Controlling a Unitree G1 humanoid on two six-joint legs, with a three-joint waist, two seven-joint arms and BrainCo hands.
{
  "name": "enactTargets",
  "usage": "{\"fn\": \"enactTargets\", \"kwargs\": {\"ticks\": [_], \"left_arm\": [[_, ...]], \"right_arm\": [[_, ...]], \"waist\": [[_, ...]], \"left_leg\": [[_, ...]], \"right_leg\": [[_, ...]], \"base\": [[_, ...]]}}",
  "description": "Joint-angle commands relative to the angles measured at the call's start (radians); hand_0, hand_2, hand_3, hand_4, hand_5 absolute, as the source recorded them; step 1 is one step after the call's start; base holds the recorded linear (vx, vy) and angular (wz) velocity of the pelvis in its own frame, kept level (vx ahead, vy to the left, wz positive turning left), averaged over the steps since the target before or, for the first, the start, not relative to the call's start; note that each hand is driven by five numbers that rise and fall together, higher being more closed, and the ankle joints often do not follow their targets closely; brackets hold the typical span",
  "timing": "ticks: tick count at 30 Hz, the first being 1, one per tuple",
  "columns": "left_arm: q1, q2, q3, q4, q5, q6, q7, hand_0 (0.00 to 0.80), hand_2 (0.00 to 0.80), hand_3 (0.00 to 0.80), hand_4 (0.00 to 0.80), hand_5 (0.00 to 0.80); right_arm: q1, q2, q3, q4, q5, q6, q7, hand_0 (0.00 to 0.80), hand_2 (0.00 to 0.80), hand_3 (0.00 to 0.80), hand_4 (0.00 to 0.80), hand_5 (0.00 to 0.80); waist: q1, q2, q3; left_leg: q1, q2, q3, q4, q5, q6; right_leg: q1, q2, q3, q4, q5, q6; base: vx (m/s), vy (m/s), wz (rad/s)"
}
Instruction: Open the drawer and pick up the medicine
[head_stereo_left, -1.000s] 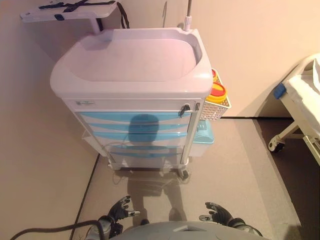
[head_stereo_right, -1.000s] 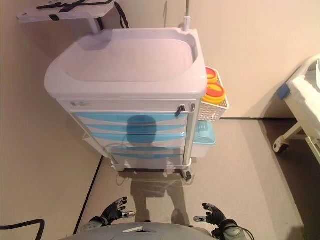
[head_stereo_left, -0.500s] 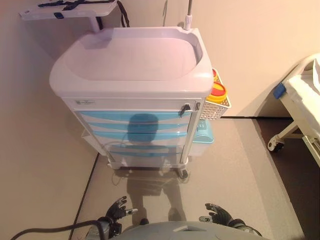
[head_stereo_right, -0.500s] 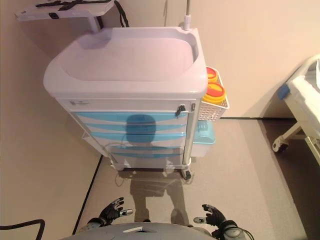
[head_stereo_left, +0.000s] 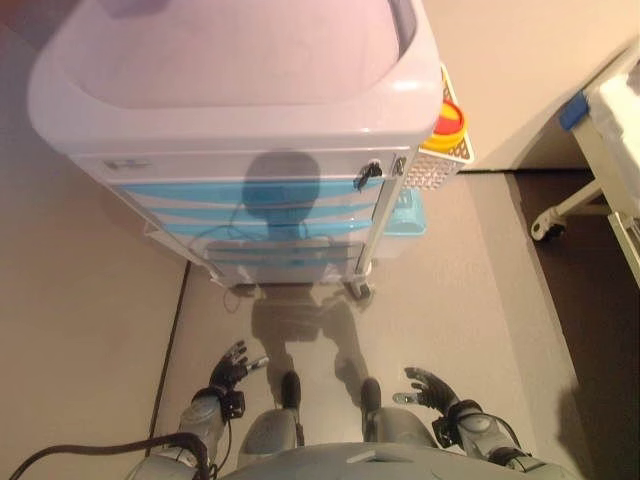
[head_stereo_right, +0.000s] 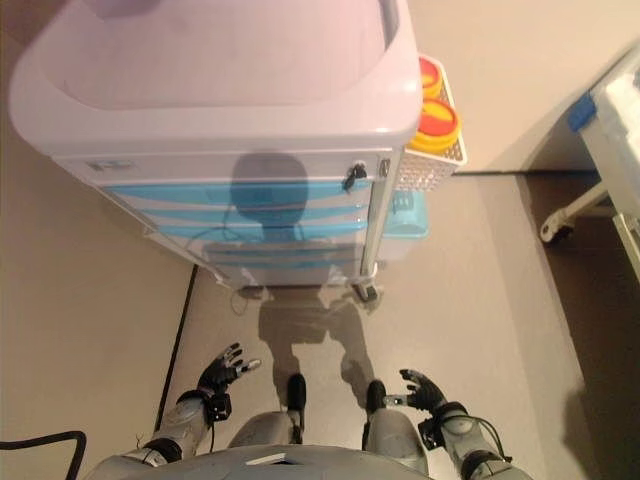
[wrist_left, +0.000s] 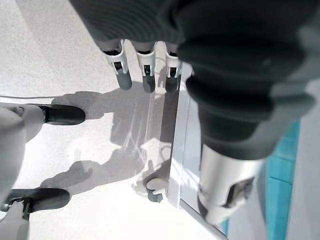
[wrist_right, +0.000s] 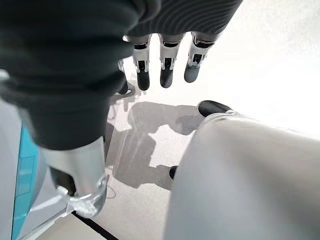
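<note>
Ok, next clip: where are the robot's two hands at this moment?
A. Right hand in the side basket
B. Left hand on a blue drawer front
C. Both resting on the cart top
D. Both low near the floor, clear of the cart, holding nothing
D: the left hand and right hand hang open above the floor, well short of the cart, whose blue drawers are all closed.

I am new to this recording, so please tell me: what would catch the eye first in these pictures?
First is the large medical cart, filling the upper part of the head views, its blue drawers all closed. Next come the yellow containers with red lids in a white basket on the cart's right side. Low down, the left hand and the right hand hang open over the floor, away from the cart and holding nothing.
</note>
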Motion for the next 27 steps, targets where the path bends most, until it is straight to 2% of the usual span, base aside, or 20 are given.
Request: {"fn": "enactTargets", "kwargs": {"ticks": [1, 5, 10, 14, 20, 27], "left_arm": [[-0.058, 0.004, 0.037, -0.059, -0.11, -0.092, -0.05, 0.0, 0.0, 0.0, 0.0, 0.0], [-0.115, 0.017, 0.035, -0.159, -0.243, -0.103, -0.137, 0.0, 0.0, 0.0, 0.0, 0.0], [-0.19, 0.05, 0.019, -0.327, -0.551, -0.059, -0.362, 0.0, 0.0, 0.0, 0.0, 0.0], [-0.238, 0.07, 0.035, -0.395, -0.717, -0.055, -0.504, 0.0, 0.0, 0.0, 0.0, 0.0], [-0.279, 0.096, 0.074, -0.48, -0.863, -0.05, -0.642, 0.0, 0.0, 0.0, 0.0, 0.0], [-0.397, 0.17, 0.134, -0.558, -1.009, -0.023, -0.708, 0.0, 0.0, 0.0, 0.0, 0.0]], "right_arm": [[-0.02, -0.008, 0.062, -0.082, 0.052, -0.036, -0.033, 0.0, 0.0, 0.0, 0.0, 0.0], [-0.06, -0.017, 0.08, -0.125, 0.067, -0.018, -0.053, 0.0, 0.0, 0.0, 0.0, 0.0], [-0.087, -0.052, 0.096, -0.197, 0.09, 0.007, -0.074, 0.0, 0.0, 0.0, 0.0, 0.0], [-0.1, -0.068, 0.093, -0.232, 0.105, 0.017, -0.092, 0.0, 0.0, 0.0, 0.0, 0.0], [-0.083, -0.079, 0.087, -0.274, 0.115, 0.015, -0.085, 0.0, 0.0, 0.0, 0.0, 0.0], [-0.054, -0.075, 0.11, -0.3, 0.119, 0.002, -0.087, 0.0, 0.0, 0.0, 0.0, 0.0]], "waist": [[-0.015, -0.054, 0.055], [-0.025, -0.069, 0.095], [-0.046, -0.084, 0.135], [-0.06, -0.097, 0.147], [-0.073, -0.125, 0.156], [-0.086, -0.16, 0.172]], "left_leg": [[-0.068, -0.078, 0.057, 0.129, -0.122, 0.079], [-0.176, -0.076, 0.079, 0.227, -0.137, 0.081], [-0.294, -0.063, 0.091, 0.359, -0.178, 0.082], [-0.362, -0.052, 0.102, 0.439, -0.213, 0.084], [-0.435, -0.036, 0.112, 0.515, -0.25, 0.083], [-0.489, -0.026, 0.111, 0.57, -0.281, 0.085]], "right_leg": [[-0.074, -0.024, 0.037, -0.02, 0.09, 0.035], [-0.17, -0.025, 0.051, 0.041, 0.092, 0.036], [-0.278, -0.016, 0.066, 0.131, 0.082, 0.034], [-0.336, -0.008, 0.075, 0.17, 0.081, 0.03], [-0.393, 0.008, 0.08, 0.192, 0.09, 0.029], [-0.421, 0.02, 0.084, 0.169, 0.119, 0.027]], "base": [[-0.122, 0.047, -0.19], [-0.116, 0.042, -0.24], [-0.077, 0.067, -0.2], [-0.053, 0.065, -0.2], [-0.025, 0.023, -0.13], [0.002, -0.014, -0.06]]}}
